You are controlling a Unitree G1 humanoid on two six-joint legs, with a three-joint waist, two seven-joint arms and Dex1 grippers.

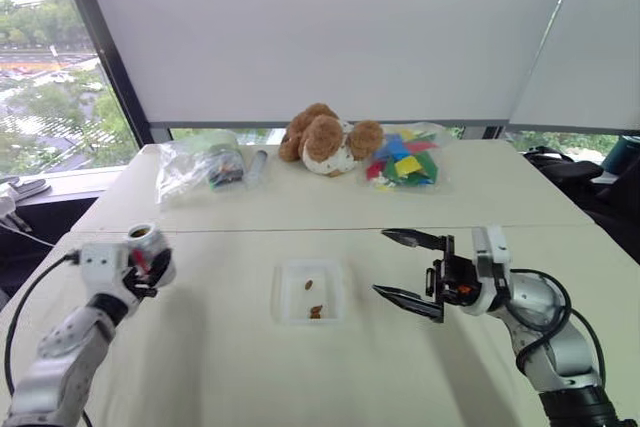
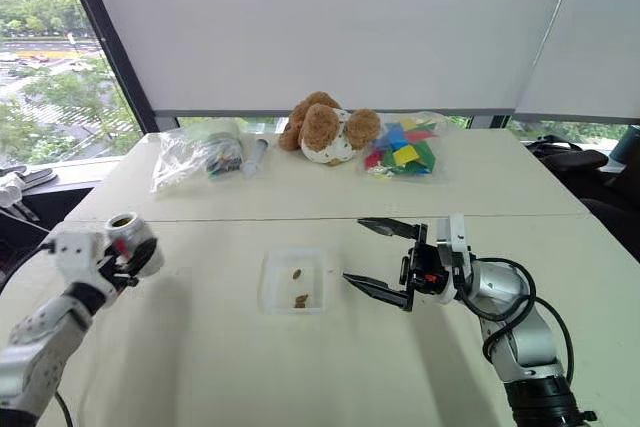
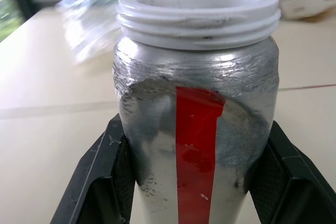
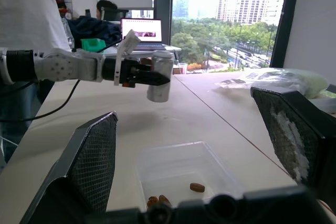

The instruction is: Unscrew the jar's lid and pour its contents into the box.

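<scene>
Right gripper (image 2: 375, 253) stands empty, jaws wide apart, just beside the box (image 2: 294, 280), which holds brown contents (image 2: 300, 300). Left gripper (image 1: 150, 265), well apart from the box, is clamped on the lidless jar (image 1: 146, 244). Pouring appears done; next, set the jar down.

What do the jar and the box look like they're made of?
The jar looks like plastic with a crinkled silvery wrap: its threaded neck is plain white, and a glossy red strip runs down the side. The left gripper grips it. The box looks like thin clear plastic: the table shows through it, and a few brown pieces lie inside.
</scene>
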